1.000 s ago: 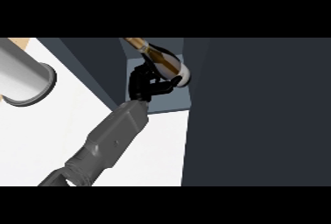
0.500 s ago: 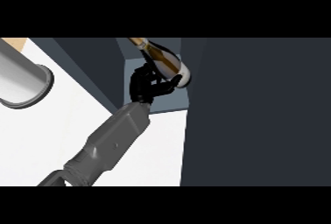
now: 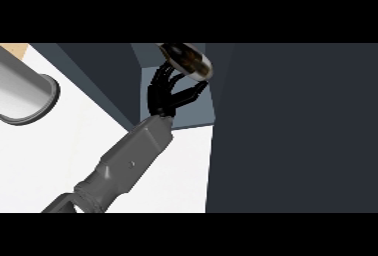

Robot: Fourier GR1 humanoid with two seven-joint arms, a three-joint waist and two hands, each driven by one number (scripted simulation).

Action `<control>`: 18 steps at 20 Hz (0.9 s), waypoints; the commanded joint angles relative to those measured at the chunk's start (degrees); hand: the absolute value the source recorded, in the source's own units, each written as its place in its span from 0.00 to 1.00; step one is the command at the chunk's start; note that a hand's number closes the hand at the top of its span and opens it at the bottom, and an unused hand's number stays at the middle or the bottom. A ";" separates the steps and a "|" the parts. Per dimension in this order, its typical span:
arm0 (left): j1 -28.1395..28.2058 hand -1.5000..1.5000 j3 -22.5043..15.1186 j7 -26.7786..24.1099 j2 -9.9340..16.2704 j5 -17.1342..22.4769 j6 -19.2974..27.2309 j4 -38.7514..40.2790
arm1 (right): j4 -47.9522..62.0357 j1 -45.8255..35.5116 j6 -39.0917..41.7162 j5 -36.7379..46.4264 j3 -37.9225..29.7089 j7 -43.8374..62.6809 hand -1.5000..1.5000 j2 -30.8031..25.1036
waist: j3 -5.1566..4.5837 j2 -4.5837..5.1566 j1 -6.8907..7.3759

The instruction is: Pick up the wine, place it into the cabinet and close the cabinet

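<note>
The wine bottle [image 3: 186,60] sits inside the open cabinet [image 3: 193,113] near the view's top. I see it slanting, as a dark, brownish long shape with a pale rim. My left hand [image 3: 165,95] reaches into the cabinet from the lower left on its grey forearm. Its fingers are spread and nearly straight, and their tips reach the bottle's underside without curling round it. My right hand does not show.
The dark cabinet door [image 3: 295,130] stands open and fills the right half of the view. At the left, a grey cylinder [image 3: 21,95] stands on the white counter [image 3: 52,155]. A dark cabinet wall [image 3: 96,70] runs between it and the opening.
My hand has stayed at about the same place in the cabinet. Its fingers, curled beside the bottle before, have now straightened and spread.
</note>
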 commanded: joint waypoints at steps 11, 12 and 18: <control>-5.47 0.00 -8.45 -1.95 -0.54 0.17 5.71 3.33 | 1.23 -1.39 -0.12 0.22 -0.24 -0.33 0.00 -0.03 | 0.11 0.03 0.14; -4.77 0.00 -9.84 -1.38 -0.54 0.18 6.05 1.71 | -1.49 -0.40 0.04 -1.10 0.74 1.35 0.00 -0.11 | 0.10 -0.12 -0.62; -7.95 0.00 -11.27 -0.82 -0.54 0.20 7.28 0.76 | 0.67 1.97 0.01 1.31 -0.24 -2.59 0.00 0.57 | 0.15 -0.51 1.47</control>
